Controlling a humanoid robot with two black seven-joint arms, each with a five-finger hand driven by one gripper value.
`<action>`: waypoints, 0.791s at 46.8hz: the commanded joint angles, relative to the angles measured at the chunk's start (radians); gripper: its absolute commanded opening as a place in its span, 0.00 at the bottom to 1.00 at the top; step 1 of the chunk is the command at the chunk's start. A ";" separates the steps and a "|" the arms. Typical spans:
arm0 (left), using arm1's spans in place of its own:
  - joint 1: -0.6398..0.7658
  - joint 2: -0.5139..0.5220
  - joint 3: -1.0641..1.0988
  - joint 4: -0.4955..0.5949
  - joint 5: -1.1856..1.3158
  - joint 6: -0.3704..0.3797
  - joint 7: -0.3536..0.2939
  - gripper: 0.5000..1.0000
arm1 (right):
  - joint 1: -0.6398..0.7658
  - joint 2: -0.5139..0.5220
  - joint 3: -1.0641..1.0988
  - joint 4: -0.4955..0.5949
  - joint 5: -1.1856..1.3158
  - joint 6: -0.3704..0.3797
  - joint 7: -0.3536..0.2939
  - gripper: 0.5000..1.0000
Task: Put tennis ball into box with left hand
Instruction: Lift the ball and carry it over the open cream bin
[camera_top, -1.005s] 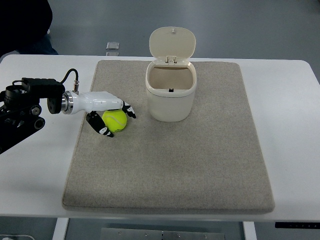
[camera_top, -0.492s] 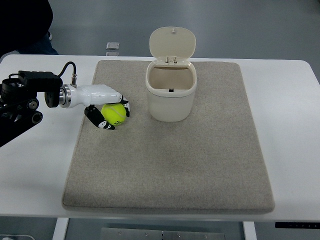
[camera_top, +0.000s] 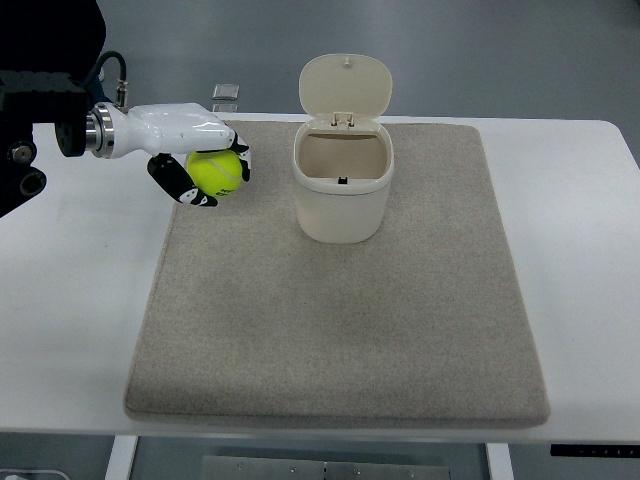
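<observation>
The left hand (camera_top: 190, 160) sits in the upper left of the frame, its white shell reaching in from a dark arm at the left edge. Its fingers (camera_top: 172, 183) are curled closed around the tennis ball (camera_top: 216, 171), with the black-tipped thumb side showing under and to the left of the ball and the palm covering its top. The ball is bright yellow-green and is held in the hand, over the upper left corner of the grey mat (camera_top: 340, 300), where the mat meets the white worktop (camera_top: 70, 300). The ball is clear of the mat surface.

The box (camera_top: 342, 185) is a cream, round-cornered bin standing upright on the upper middle part of the mat, to the right of the hand and apart from it. Its hinged lid (camera_top: 345, 85) is swung back and stands open at the far side, so the inside of the bin shows from above. Nothing can be made out inside beyond a small dark mark on the near inner wall.

A small grey, flat object (camera_top: 226, 93) lies beyond the upper edge of the worktop, just above the hand. A dark shape fills the top left corner of the frame. The right arm does not show.
</observation>
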 joint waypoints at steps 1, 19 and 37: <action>-0.036 0.002 0.003 -0.013 0.001 -0.001 -0.012 0.00 | 0.000 0.000 0.000 0.000 0.000 0.001 0.000 0.88; -0.170 -0.114 0.068 -0.010 0.002 0.001 -0.015 0.00 | 0.000 0.000 0.000 0.000 0.000 0.001 0.000 0.88; -0.219 -0.346 0.086 0.208 0.008 0.001 -0.006 0.00 | 0.000 0.000 0.000 0.000 0.000 0.001 0.000 0.88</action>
